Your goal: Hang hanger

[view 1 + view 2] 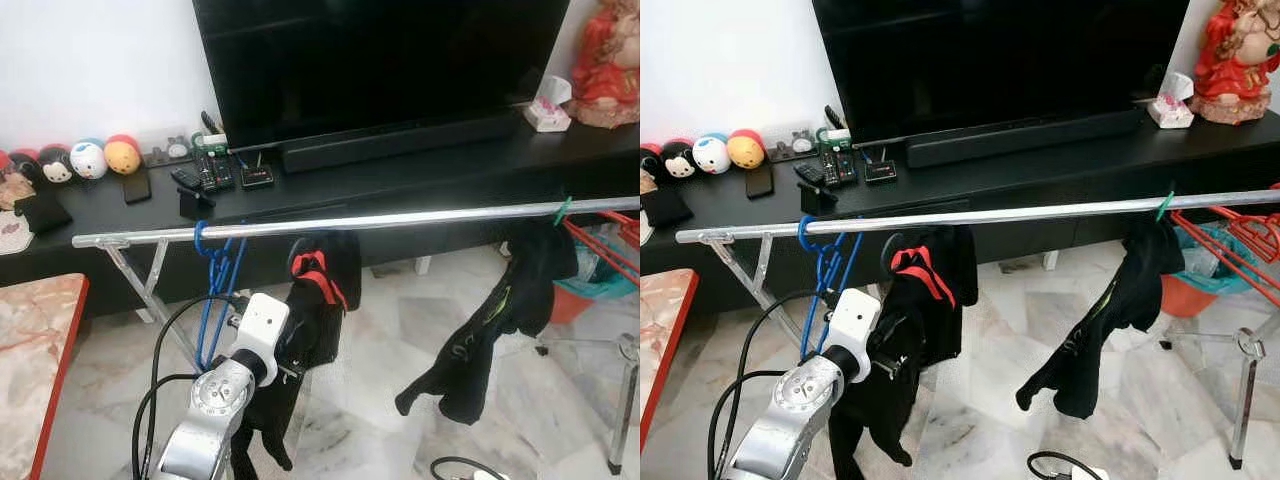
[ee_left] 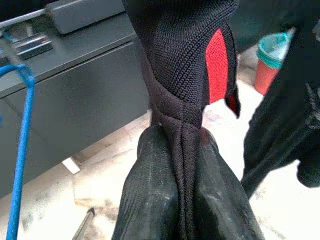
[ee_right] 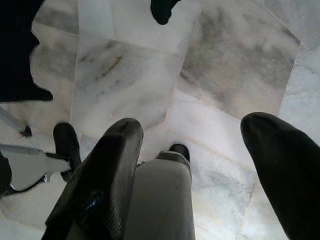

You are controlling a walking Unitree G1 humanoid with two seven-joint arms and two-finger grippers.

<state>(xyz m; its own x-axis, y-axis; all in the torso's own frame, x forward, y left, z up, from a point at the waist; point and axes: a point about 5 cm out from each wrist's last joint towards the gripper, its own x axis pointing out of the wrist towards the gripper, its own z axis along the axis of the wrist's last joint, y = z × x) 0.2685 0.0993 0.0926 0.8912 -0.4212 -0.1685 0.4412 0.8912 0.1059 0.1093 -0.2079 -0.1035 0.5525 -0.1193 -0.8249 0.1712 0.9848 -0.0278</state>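
A silver rail [image 1: 400, 219] of a drying rack crosses the view in front of a black TV console. A blue hanger [image 1: 215, 275] hangs by its hook near the rail's left end. Just right of it a black garment with red trim [image 1: 320, 275] is held up by my left gripper. My left gripper [image 2: 182, 165] is shut on a fold of this garment, and its black fingers [image 2: 150, 190] pinch the fabric below the red patch. My right gripper [image 3: 192, 127] hangs open over the marble floor with nothing between its fingers.
A second black garment [image 1: 500, 320] hangs further right from a green hook [image 1: 562, 210]. Red hangers [image 1: 610, 245] and a teal-and-red bucket [image 1: 580, 295] sit at the far right. A red-edged marble table [image 1: 35, 350] stands at my left. The rack's legs [image 1: 625, 400] rest on the floor.
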